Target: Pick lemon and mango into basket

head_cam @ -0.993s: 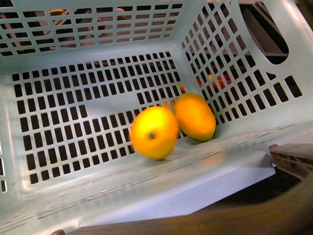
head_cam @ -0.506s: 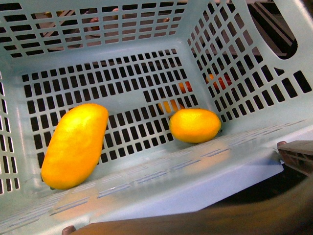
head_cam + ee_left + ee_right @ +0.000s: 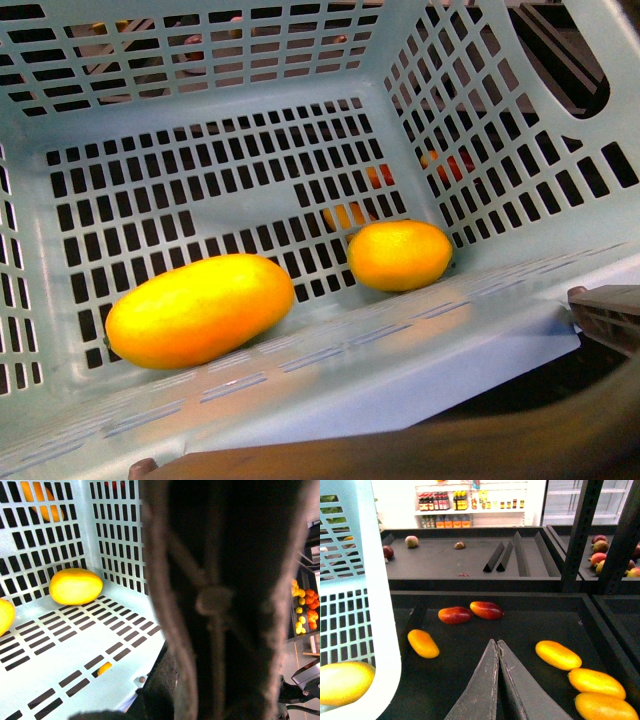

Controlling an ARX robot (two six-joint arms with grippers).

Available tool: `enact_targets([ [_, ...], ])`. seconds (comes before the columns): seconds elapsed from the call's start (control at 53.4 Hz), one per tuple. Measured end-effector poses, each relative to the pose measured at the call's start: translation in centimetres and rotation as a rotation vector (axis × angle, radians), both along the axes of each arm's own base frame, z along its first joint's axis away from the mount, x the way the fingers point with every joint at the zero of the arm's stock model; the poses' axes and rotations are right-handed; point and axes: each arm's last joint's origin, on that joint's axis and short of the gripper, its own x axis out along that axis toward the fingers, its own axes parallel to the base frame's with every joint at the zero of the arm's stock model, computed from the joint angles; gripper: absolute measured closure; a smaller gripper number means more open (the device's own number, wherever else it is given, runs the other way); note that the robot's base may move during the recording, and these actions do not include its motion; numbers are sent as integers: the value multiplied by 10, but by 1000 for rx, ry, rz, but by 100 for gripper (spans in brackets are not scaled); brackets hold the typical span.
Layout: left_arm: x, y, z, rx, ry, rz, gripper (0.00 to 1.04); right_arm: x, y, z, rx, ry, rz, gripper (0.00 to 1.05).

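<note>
Both fruits looked firm and smooth-skinned, judged likely to be slippery and to roll on their rounded sides, so any grasp would best close across the short middle rather than at the tapered ends; the lemon seemed light, the mango somewhat heavier and perhaps softer under pressure. The lemon was a plump yellow-orange oval, lying on the slotted floor of the basket near the right-hand wall. The mango was longer and slimmer, yellow shading to orange, lying on its side on the same floor, apart from the lemon and nearer the left wall. The basket was pale teal plastic with lattice walls. From how things lay, both fruits were already inside it. The right gripper hung outside the basket over a dark produce bin with loose fruit, its jaws pressed together on nothing. The left wrist view was mostly blocked by a dark blurred shape, so the left jaws' state could not be told.
</note>
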Motion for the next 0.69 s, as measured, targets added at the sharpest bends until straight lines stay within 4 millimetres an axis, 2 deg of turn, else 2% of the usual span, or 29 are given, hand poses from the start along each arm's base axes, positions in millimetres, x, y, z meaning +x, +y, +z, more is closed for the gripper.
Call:
enact_targets([
  [0.394, 0, 0, 0, 0, 0, 0, 100, -15, 0, -13, 0, -17, 0, 103],
  [0.693, 0, 0, 0, 0, 0, 0, 100, -21, 0, -12, 0, -26, 1, 103],
])
